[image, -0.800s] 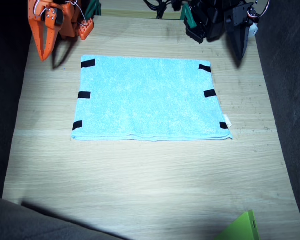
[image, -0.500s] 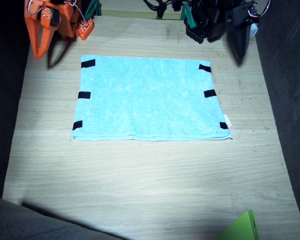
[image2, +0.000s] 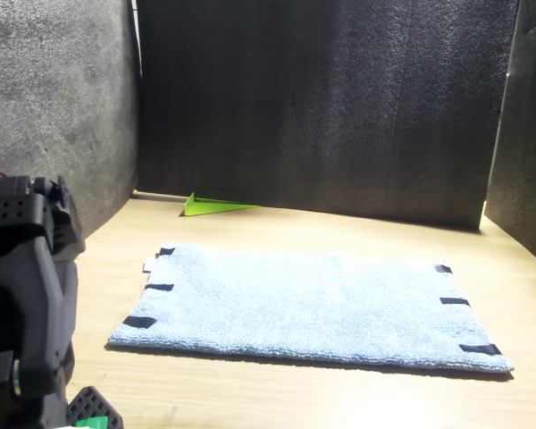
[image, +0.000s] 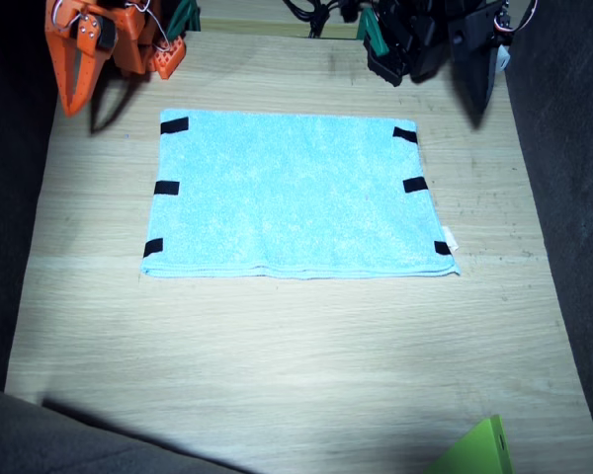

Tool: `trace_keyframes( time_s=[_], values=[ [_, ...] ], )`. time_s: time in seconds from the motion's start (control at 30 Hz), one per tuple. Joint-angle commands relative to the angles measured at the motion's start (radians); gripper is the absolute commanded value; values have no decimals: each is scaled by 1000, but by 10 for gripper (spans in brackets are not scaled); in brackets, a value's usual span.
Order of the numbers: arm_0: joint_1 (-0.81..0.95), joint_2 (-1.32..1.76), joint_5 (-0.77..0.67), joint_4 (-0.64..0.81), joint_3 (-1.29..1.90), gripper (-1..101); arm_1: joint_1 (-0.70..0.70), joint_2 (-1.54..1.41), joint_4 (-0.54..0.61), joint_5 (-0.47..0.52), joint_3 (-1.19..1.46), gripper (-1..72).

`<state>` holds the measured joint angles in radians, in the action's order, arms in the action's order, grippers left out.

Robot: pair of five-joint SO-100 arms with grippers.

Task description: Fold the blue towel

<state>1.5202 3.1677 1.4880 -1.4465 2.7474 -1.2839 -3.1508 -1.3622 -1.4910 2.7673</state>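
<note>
While the desk (image: pixel 277 375) lies bare along its near half, the blue towel (image: pixel 296 193) lies flat at centre, folded edge nearest. Both arms hang behind the far corners, apart from it: right tool (image: pixel 71 84) and left tool (image: pixel 477 91) clenched, holding nothing.

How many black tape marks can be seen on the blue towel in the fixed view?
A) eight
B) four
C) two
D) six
D: the blue towel lies flat on the table with three black tape marks along one short edge and three along the opposite edge, six in all.
</note>
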Motion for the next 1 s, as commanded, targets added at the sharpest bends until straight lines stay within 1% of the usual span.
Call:
trace_keyframes(
  time_s=[0.0, 0.1, 0.13, 0.33, 0.47, 0.5, 0.53, 0.57, 0.6, 0.73, 0.77, 0.83, 0.97],
  values=[
    [-51, 6, 64, -15, -29, 6, -20, 2, 14, 2, 0, 0],
    [-64, 6, 77, -15, -29, -2, -12, 2, 14, -9, 0, 10],
    [-64, 6, 77, -15, -29, -3, -12, 2, 14, -6, 0, 0],
    [-37, 6, 51, -15, -29, -3, -11, 2, 14, -11, 0, 0],
    [-9, 6, 23, -15, -29, 109, -11, 2, 14, -9, 0, 1],
    [6, 6, 12, -15, -29, 120, -14, 2, 14, -6, 0, 8],
    [6, 6, 14, -15, -29, 91, -14, 2, 14, -5, 0, 25],
    [-12, 6, 26, -15, -29, 11, -14, 2, 14, -5, 0, 30],
    [-28, 6, 34, -15, -29, -3, -14, 2, 14, -6, 0, 35],
    [-18, 6, 29, -15, -29, -3, -11, 2, 14, -9, 0, 36],
    [-18, 6, 29, -15, -29, -3, -14, 2, 14, -8, 0, 19],
    [-17, 6, 29, -15, -29, 36, -14, 2, 14, -6, 0, 0],
    [-12, 6, 26, -15, -29, 53, -2, 2, 14, -23, 0, 0]
  ],
)
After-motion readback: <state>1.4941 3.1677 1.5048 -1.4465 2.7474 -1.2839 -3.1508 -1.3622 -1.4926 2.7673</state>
